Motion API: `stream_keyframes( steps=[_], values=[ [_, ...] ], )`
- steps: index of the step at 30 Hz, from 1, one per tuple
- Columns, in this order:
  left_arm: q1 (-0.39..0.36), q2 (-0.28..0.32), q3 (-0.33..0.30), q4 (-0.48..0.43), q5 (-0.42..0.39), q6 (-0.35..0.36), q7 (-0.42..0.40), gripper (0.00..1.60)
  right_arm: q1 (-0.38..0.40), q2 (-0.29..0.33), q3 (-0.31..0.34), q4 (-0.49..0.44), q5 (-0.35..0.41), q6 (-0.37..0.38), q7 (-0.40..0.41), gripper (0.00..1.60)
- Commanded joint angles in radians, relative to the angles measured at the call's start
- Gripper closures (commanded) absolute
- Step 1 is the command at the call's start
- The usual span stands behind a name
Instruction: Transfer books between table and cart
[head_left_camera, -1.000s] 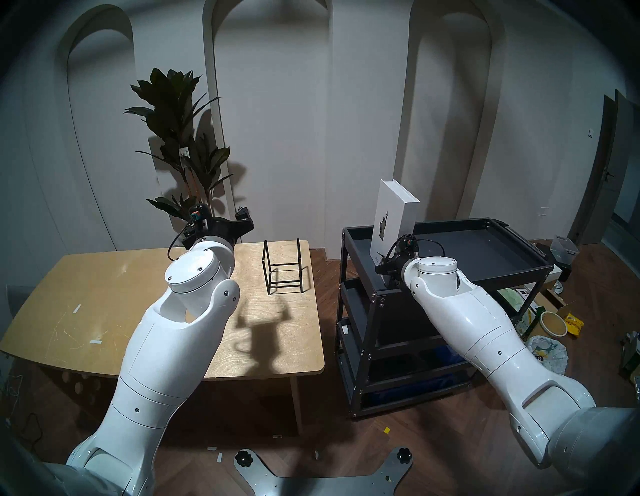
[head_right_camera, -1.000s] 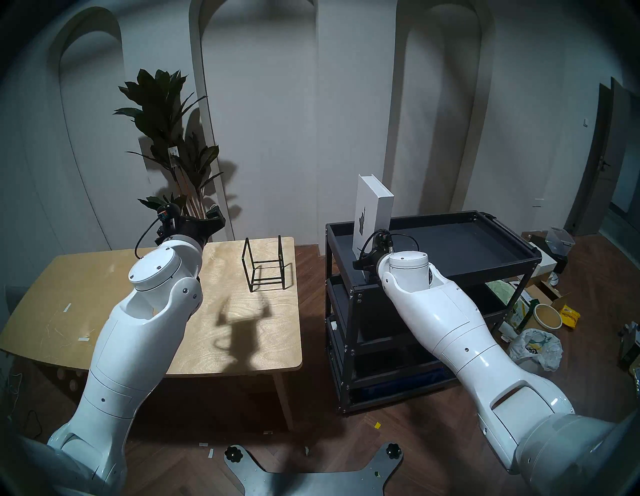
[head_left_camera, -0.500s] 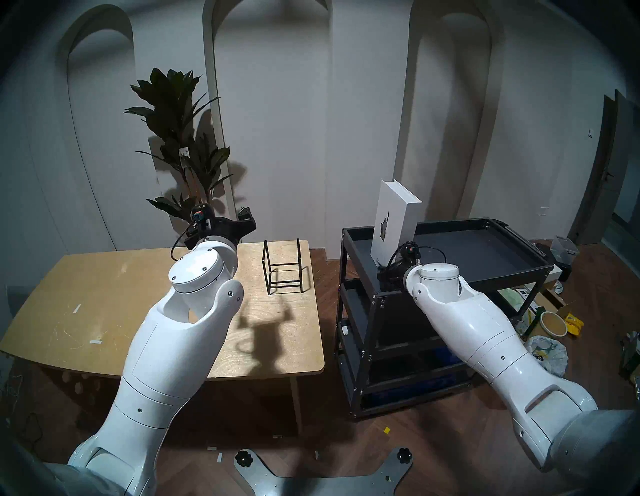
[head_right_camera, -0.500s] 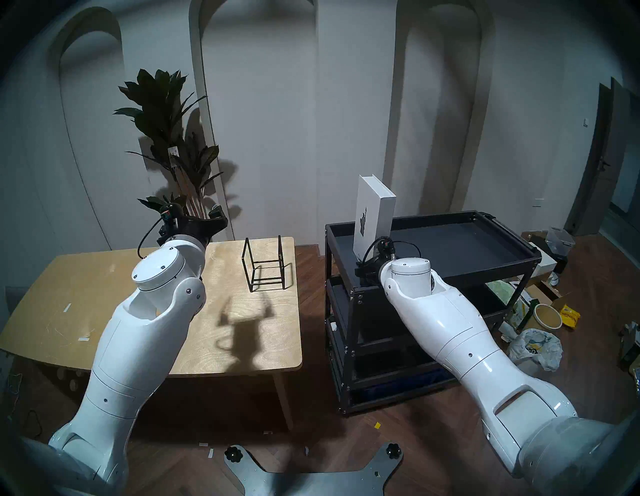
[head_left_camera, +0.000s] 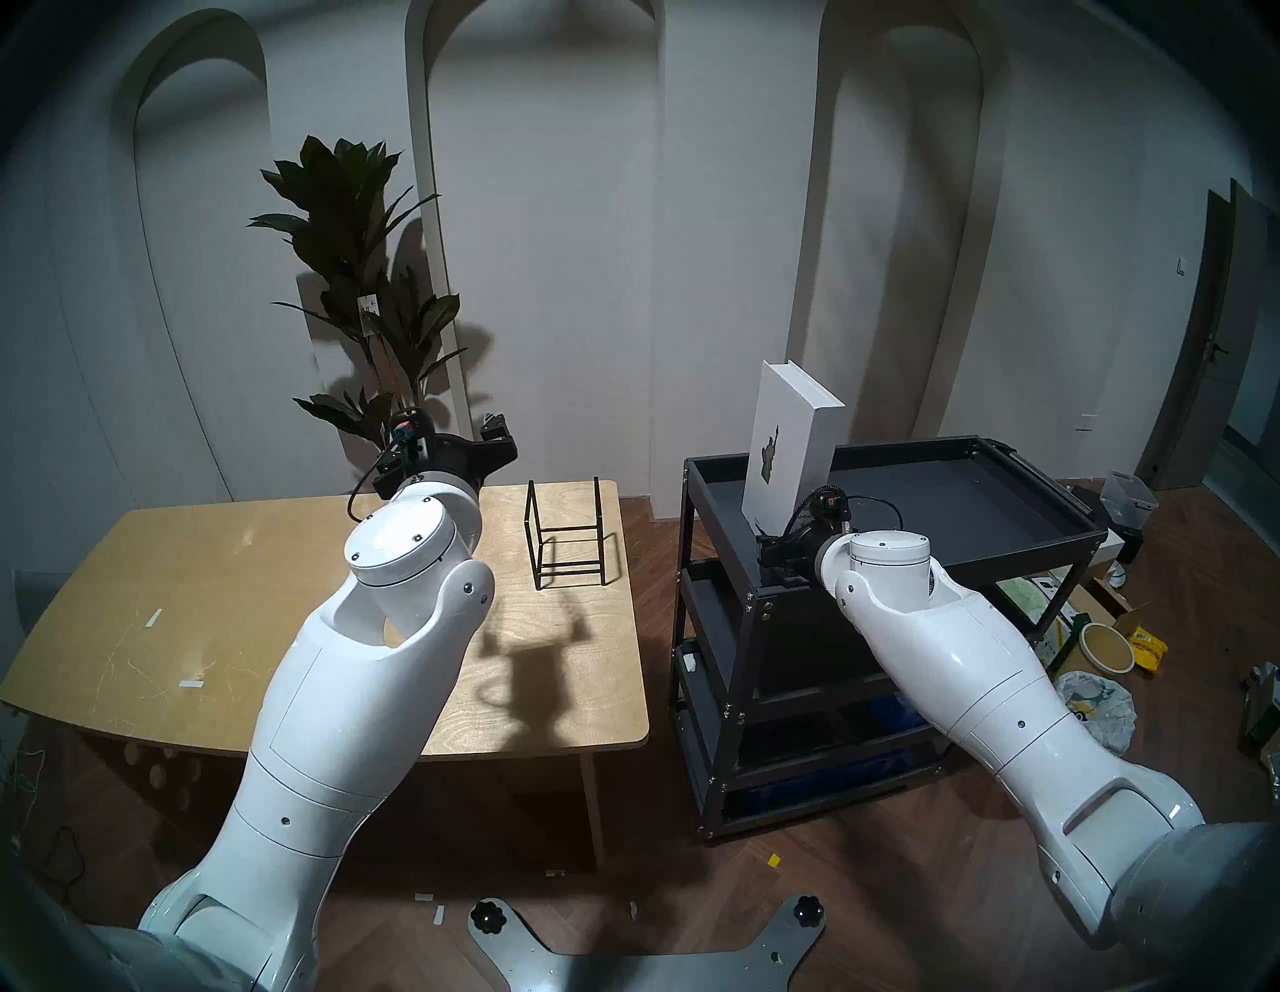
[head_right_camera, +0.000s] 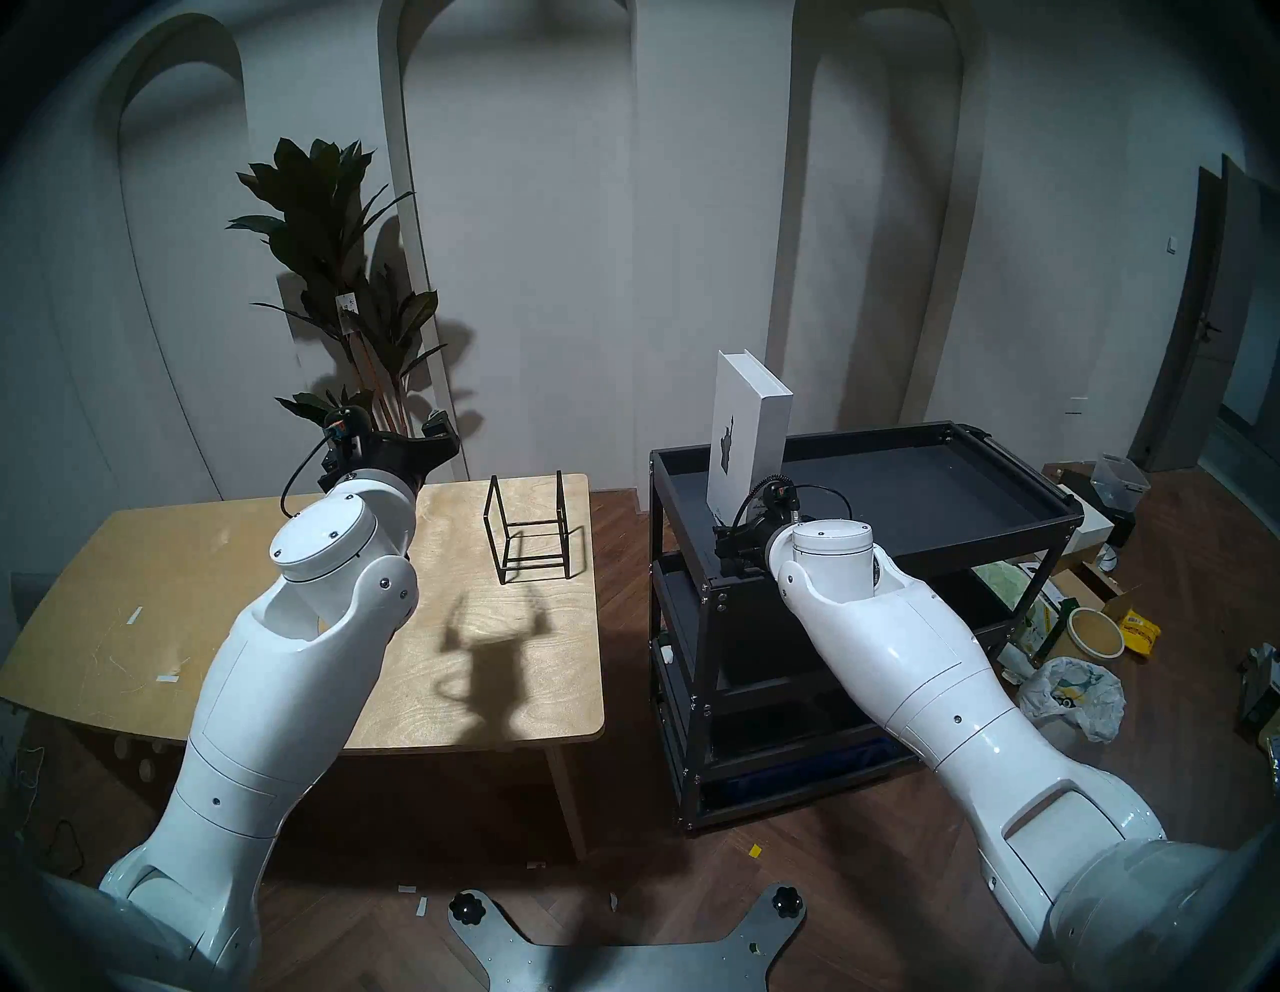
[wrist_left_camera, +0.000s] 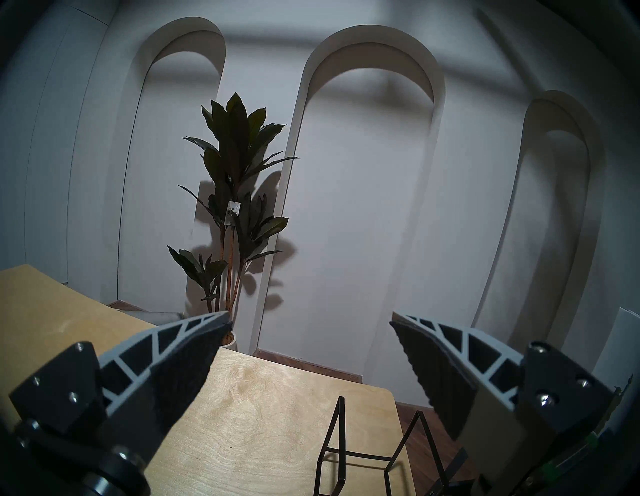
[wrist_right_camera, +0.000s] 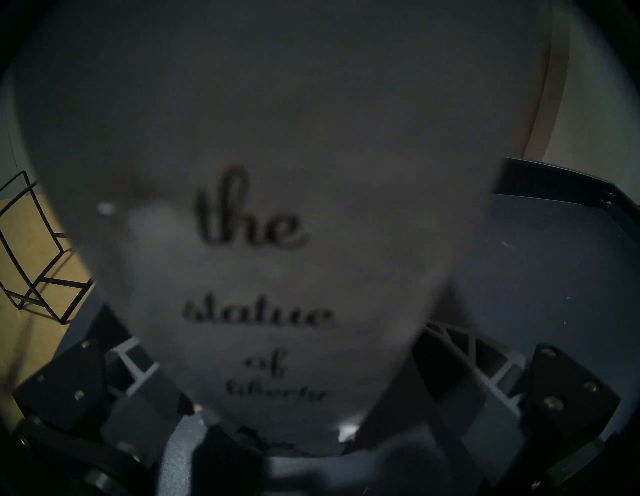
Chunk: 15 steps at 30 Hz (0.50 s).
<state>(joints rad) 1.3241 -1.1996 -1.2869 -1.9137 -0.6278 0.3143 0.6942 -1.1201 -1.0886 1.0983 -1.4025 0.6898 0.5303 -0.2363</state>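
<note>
Dim room, white arched wall, wood floor. Book (head_left_camera: 789, 443) stands on end on the cart's (head_left_camera: 1025, 547) top tray, at its near left corner, with the statue cover turned toward the robot and the table side. Top edge rises well above the tray rim. The right wrist view is filled with the blurred cover, with script reading "the statue of".

Right gripper (head_left_camera: 770, 551) sits at the book's bottom end, angled down into the tray corner. Its fingers (wrist_right_camera: 446, 367) show on either side of the book, and the jaws look spread wide. Can't tell if the pads touch the cover.

Left gripper (wrist_left_camera: 310, 322) is held level above the table's (head_left_camera: 208, 589) far edge, jaws wide apart, nothing between them.

Black wire rack (head_left_camera: 568, 547) stands on the table's far right corner, well apart from the book. Table and cart stand side by side with a floor gap between. Plant (head_left_camera: 346, 242) is behind the table. Bags and a bowl (head_left_camera: 1108, 645) lie on the floor right of the cart.
</note>
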Motion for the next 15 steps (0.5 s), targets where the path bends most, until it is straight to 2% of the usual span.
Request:
stream_keyframes(
  steps=[1, 9, 15],
  values=[
    [-0.027, 0.0, -0.001, -0.015, 0.009, -0.004, 0.0, 0.0, -0.06, 0.027, 0.025, -0.074, 0.019, 0.001, -0.013, 0.0],
    [-0.027, -0.001, -0.002, -0.015, 0.009, -0.007, -0.002, 0.0, -0.095, 0.051, 0.052, -0.164, 0.033, -0.011, -0.025, 0.0],
    [-0.027, -0.002, -0.002, -0.014, 0.008, -0.007, -0.003, 0.0, -0.106, 0.058, 0.06, -0.196, 0.036, -0.025, -0.033, 0.0]
  ],
)
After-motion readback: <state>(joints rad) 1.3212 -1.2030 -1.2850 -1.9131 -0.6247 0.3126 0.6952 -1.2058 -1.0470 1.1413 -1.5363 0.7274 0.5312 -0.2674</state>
